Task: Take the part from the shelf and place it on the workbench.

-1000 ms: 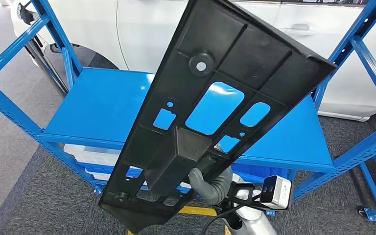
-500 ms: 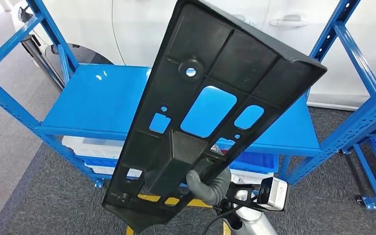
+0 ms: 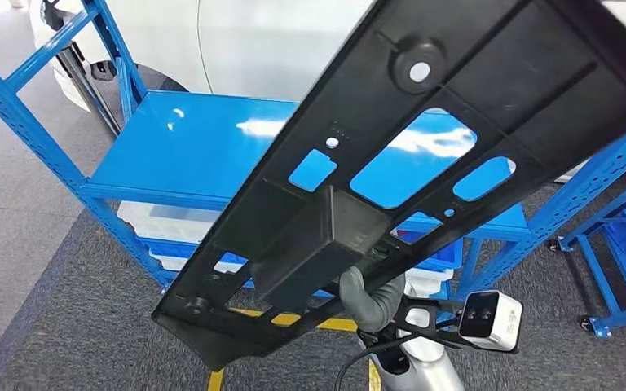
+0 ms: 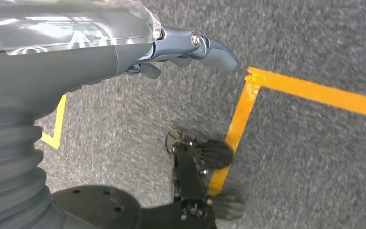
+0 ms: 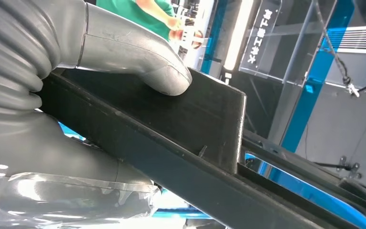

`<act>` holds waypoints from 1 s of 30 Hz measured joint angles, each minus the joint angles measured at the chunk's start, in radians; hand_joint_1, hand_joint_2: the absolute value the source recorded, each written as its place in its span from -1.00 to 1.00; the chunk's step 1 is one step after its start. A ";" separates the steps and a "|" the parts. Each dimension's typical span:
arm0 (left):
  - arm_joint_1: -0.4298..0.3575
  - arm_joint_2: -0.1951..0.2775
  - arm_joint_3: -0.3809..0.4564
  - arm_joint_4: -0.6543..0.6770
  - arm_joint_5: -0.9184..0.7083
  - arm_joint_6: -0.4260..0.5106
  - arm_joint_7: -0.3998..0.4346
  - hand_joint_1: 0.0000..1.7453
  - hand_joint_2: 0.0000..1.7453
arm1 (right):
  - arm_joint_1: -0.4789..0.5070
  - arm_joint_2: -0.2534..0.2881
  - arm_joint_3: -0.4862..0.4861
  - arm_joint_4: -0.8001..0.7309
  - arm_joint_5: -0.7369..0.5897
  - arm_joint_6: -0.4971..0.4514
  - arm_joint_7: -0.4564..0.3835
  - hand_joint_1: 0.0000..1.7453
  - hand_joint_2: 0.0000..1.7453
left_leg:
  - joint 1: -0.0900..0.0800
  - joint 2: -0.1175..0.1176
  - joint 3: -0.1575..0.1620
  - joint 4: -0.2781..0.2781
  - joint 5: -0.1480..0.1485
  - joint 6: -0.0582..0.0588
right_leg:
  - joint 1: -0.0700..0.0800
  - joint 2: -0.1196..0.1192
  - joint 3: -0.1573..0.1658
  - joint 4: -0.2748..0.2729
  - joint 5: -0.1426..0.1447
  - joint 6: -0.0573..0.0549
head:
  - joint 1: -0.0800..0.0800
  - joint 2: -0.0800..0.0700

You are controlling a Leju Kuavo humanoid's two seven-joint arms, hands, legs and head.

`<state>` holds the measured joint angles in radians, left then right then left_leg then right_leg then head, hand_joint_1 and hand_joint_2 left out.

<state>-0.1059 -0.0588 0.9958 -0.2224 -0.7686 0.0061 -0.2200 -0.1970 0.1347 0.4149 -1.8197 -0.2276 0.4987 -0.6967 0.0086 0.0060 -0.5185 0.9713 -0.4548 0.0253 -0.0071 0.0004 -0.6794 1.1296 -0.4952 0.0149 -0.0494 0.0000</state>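
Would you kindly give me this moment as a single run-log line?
stage: carrying | right hand: grips long black plastic panel, off blue metal shelf | left hand: holds nothing, hangs over grey carpet floor | workbench: unseen

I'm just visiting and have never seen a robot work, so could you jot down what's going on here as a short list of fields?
Held item: long black plastic panel with cut-out holes, tilted up in the air
Holding it: right hand, thumb pressed on the panel's boxy block
Left hand: holds nothing, hanging over grey carpet with yellow floor tape
Behind: blue shelf, white car
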 joint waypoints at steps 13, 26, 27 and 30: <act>0.001 0.006 -0.002 0.000 -0.018 0.000 0.006 -1.00 1.00 | 0.023 0.086 -0.091 -0.092 -0.002 -0.023 0.000 0.88 1.00 | -0.002 0.000 -0.114 0.056 0.047 -0.046 | -0.002 -0.002 0.149 -0.118 0.007 -0.037 | 0.000 0.000; -0.002 0.008 -0.003 0.000 -0.024 0.001 0.006 -1.00 1.00 | 0.047 0.079 -0.090 -0.092 0.013 0.001 0.002 0.88 1.00 | -0.006 -0.002 0.028 0.011 -0.043 -0.030 | 0.002 -0.005 0.059 -0.121 0.098 -0.017 | 0.000 0.000; -0.001 0.008 -0.003 0.000 -0.023 0.002 0.005 -1.00 1.00 | 0.047 0.079 -0.091 -0.091 0.013 0.004 0.002 0.88 1.00 | -0.004 -0.001 0.025 0.007 -0.037 -0.023 | 0.001 -0.005 0.058 -0.120 0.099 -0.011 | 0.000 0.000; -0.001 0.007 -0.003 0.000 -0.020 0.002 0.003 -1.00 1.00 | 0.048 0.079 -0.097 -0.090 0.017 0.003 0.002 0.88 1.00 | 0.001 0.002 0.017 -0.001 -0.016 -0.004 | 0.000 -0.002 0.017 -0.030 0.034 0.002 | 0.000 0.000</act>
<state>-0.1071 -0.0521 0.9927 -0.2224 -0.7883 0.0086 -0.2170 -0.1488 0.2136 0.3177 -1.9095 -0.2108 0.5020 -0.6950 0.0100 0.0082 -0.5018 0.9699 -0.4705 0.0218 -0.0073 -0.0019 -0.6621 1.0992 -0.4607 0.0174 -0.0495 0.0000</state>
